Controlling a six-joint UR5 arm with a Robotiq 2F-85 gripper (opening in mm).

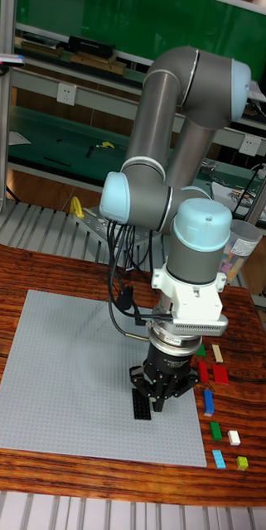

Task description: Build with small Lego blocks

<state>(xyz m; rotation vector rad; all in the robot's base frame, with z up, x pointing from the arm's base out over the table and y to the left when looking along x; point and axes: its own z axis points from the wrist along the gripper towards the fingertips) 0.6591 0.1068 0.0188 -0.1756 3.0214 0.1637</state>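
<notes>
We find the gripper [160,401] low over the right edge of the grey baseplate [66,364], which lies flat on the wooden table [33,265]. A black brick [141,405] lies on the baseplate just left of the fingertips, long side running toward the camera; whether a finger touches it we cannot tell. Nor can we tell the state of the jaws — the dark fingers merge with the dark gripper body, and no gap between them is distinguishable.

Loose stock lies on the table, off the plate's right edge: a red brick [220,374], a beige brick [217,354], a blue brick [208,402], a green brick [215,430], a white brick [234,437], a light blue brick [220,459] and a yellow-green brick [242,463]. A further small green piece and a second red piece sit close under the wrist, partly hidden.

Our judgement: the step in hand is seating or releasing the black brick on the plate. To do it well, we would advise:

- keep the tool axis vertical, so the press falls squarely on the studs
- align the brick's long side with the stud rows before pressing — a skewed brick will not seat
- lift straight up on release; a sideways pull could unseat or tilt the brick
- keep clear of the loose stock to the right when withdrawing

We judge the build to be at an early stage, with one brick visible on the plate
</notes>
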